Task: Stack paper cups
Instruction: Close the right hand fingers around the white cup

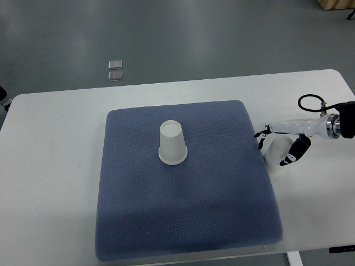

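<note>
Table [50, 166] white, filling most of the top view, its far edge against grey floor. Blue-grey textured mat [144, 221] square on its middle, reaching almost to the near edge. White paper cup [172, 143] upside down on the mat, slightly toward the far edge, standing alone. Second paper cup [275, 158] off the mat, just beside its right edge, on bare table near the right edge. Right hand [285, 145] reaching in from the right, white-and-black fingers [263, 133] curled around that second cup, gripping it.
</note>
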Controlling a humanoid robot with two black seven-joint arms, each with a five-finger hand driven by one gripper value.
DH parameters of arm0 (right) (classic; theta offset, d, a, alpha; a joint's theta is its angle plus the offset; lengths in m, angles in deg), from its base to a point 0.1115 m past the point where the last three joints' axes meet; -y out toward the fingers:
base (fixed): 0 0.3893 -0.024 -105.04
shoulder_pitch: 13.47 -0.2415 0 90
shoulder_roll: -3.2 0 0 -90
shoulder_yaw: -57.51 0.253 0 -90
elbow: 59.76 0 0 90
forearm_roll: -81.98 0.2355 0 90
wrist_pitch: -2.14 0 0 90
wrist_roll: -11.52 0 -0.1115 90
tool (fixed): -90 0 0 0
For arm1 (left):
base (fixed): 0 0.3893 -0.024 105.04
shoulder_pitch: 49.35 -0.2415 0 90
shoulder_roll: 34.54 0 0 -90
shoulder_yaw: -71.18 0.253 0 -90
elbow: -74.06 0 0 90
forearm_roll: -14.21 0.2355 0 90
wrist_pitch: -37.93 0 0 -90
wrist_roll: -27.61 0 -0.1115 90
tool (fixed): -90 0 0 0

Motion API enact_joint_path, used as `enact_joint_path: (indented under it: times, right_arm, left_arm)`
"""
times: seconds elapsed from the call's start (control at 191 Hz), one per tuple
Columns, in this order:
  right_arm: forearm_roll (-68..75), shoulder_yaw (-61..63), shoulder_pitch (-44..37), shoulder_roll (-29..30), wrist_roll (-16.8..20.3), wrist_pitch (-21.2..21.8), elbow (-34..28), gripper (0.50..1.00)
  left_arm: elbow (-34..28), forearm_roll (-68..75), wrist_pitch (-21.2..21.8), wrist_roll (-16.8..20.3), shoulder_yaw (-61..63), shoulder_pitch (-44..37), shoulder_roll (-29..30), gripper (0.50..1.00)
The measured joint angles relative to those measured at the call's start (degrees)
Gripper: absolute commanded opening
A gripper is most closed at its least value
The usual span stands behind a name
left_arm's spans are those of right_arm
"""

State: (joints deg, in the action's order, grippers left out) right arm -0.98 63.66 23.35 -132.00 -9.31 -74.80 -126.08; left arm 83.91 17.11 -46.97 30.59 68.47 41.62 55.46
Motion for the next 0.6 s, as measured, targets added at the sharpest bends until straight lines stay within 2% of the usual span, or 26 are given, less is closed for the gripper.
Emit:
enact_joint_path:
  times: [0.601]
  right_arm:
    - [0.02,0.06,1.5,0.61,-0.09,-2.03,1.18,0.897]
  left_arm:
    - [0.0,0.0,0.0,-0.02,0.02,0.0,0.0,1.0]
